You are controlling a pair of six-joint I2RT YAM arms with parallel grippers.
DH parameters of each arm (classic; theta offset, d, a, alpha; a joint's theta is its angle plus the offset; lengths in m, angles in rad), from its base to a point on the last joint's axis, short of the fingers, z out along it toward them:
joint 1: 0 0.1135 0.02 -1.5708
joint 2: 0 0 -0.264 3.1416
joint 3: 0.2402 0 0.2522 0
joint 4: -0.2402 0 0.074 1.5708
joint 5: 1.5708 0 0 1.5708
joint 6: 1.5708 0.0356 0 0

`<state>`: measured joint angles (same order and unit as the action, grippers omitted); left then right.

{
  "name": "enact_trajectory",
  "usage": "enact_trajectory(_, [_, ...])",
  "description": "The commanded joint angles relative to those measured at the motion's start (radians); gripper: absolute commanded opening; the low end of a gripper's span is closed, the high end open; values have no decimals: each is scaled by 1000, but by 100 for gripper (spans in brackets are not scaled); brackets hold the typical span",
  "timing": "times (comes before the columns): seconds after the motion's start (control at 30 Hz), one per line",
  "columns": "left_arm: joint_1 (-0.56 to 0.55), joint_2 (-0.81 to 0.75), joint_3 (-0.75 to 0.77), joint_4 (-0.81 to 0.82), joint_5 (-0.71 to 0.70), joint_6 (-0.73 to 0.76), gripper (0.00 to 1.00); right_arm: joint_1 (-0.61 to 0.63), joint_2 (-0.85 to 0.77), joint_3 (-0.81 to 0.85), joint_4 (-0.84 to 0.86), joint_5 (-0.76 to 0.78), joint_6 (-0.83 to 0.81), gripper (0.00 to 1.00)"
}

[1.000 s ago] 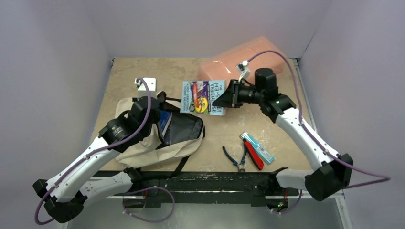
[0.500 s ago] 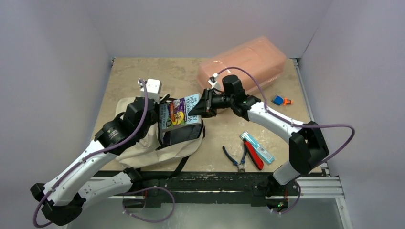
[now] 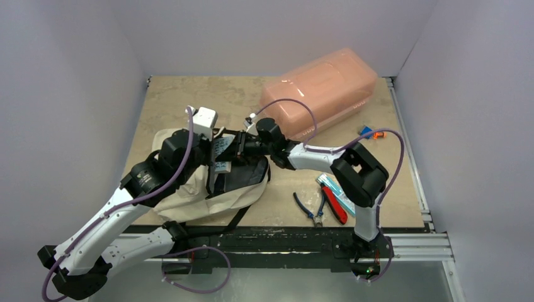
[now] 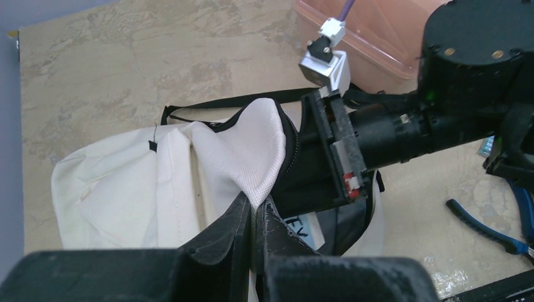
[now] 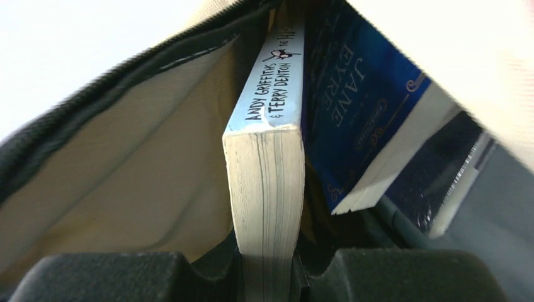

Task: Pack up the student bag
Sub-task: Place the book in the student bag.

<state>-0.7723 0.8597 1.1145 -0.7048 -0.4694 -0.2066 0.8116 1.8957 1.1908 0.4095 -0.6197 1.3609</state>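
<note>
So that the book (image 5: 267, 157) held tight in the right hand (image 5: 267, 277) fits, the student bag (image 4: 113, 189) flap is pinched up by the left hand (image 4: 253, 217).

student bag (image 4: 119, 189): cream woven cloth, matt
book (image 5: 266, 182): rough paper edges, glossy spine
pink box (image 3: 327, 78): smooth translucent plastic
table (image 3: 182, 97): mottled, seemingly matt laminate
</note>
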Motion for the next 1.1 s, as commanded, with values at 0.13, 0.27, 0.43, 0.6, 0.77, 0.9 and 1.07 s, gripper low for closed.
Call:
enact_trajectory(0.13, [3,-32,44,70,51,26,0,127,106,164,128,210,-73,0])
enact_trajectory(0.27, [4,-47,26,60,43,22,0,175,156,233,36,269,-157,16])
enact_trajectory(0.43, [4,-82,-9,49,6,13,0,182,78,192,-139,358,-332,47])
enact_trajectory(0.6, [4,-116,-66,35,-7,-18,0,146,-61,96,-325,378,-578,84])
enact_trajectory(0.77, [4,-119,-116,16,17,-77,0,132,-307,-56,-412,462,-800,94])
enact_trajectory(0.9, [4,-103,-179,-15,98,-152,0,124,-386,-31,-565,608,-932,93])
enact_trajectory(1.07, [3,-96,-266,-8,297,-283,0,22,-427,20,-614,682,-988,81])
